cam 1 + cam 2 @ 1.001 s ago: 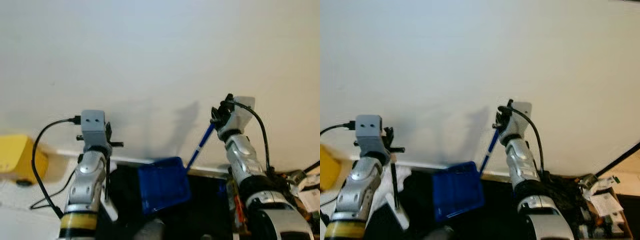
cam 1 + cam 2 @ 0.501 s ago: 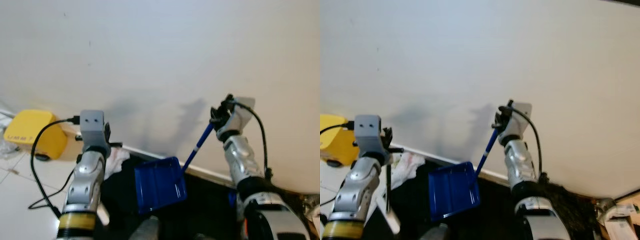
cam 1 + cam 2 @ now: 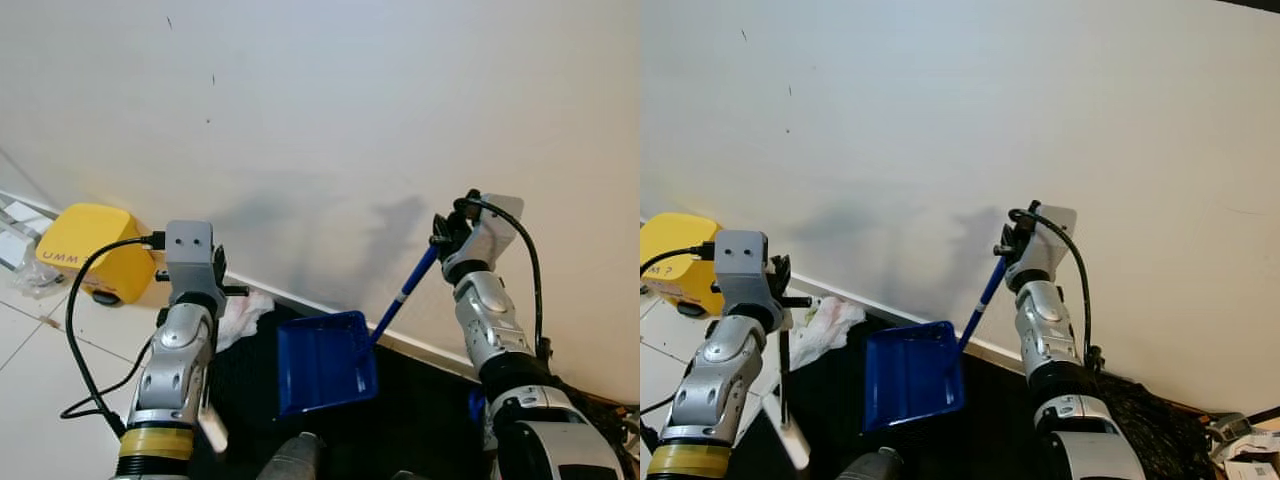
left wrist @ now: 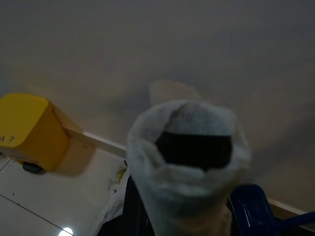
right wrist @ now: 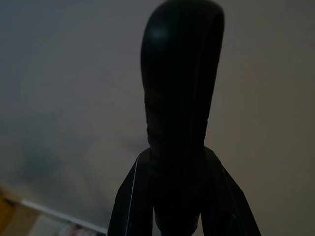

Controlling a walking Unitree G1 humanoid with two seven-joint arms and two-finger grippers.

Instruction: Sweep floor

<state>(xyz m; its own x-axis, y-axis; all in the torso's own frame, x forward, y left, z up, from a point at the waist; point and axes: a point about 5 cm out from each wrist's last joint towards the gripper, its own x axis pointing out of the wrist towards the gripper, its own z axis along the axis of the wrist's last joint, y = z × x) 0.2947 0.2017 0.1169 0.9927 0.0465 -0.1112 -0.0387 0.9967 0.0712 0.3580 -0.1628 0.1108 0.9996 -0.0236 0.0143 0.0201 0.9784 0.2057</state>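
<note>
A blue dustpan hangs tilted above a black mat, its long blue handle running up to my right gripper, which is shut on the dustpan's handle close to the wall. The dark rounded top of that handle stands up between the fingers in the right wrist view. My left gripper is raised on the left and shut on a thin dark broom stick that drops to a white part at the picture's lower edge. A hollow white tube end of the stick shows blurred in the left wrist view.
A plain white wall with a baseboard is directly ahead. A yellow box stands on the pale tile floor at the left. A crumpled white cloth lies by the black mat. Small clutter sits at the right.
The camera has turned left, so the yellow box, the cloth and the tile floor have come further into view. Both grippers keep their hold; the dustpan hangs as before.
</note>
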